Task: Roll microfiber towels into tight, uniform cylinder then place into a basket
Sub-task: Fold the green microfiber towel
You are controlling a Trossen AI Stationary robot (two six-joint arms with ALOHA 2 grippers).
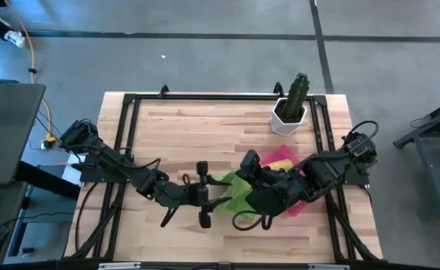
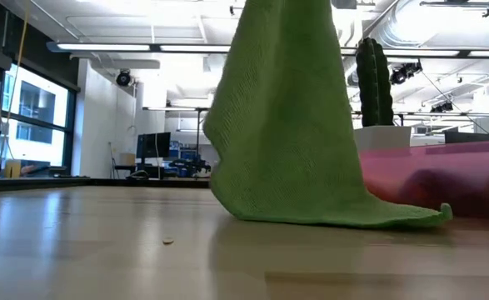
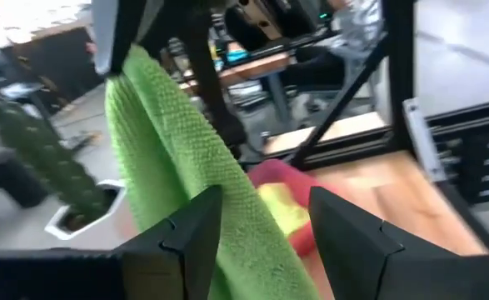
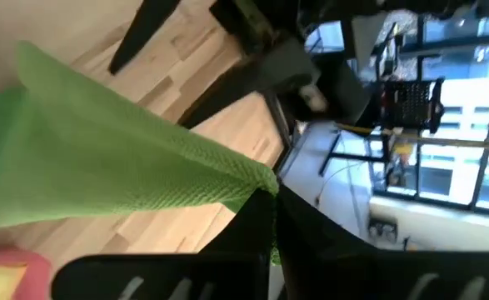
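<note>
My right gripper (image 4: 269,200) is shut on a lime green towel (image 2: 286,125) and holds it up over the table's middle. The towel hangs down, and its lower end (image 2: 386,218) lies on the wood. My left gripper (image 1: 203,193) is open just left of the towel. In the left wrist view its two fingers stand either side of the hanging cloth (image 3: 186,167); whether they touch it I cannot tell. The pink basket (image 1: 298,210) lies under the right arm, with a yellow towel (image 1: 278,159) in it. My right gripper pinches a bunched corner of the green towel (image 4: 248,177) between its two fingers. The cloth fans out from the fingers and hangs below them in folds. Its lower end rests on the table beside the basket.
A white pot with a green cactus (image 1: 288,116) stands at the table's far right, behind the basket. A black frame (image 1: 130,120) runs along the table's edges. Bare wood (image 1: 197,127) lies at the far left and middle.
</note>
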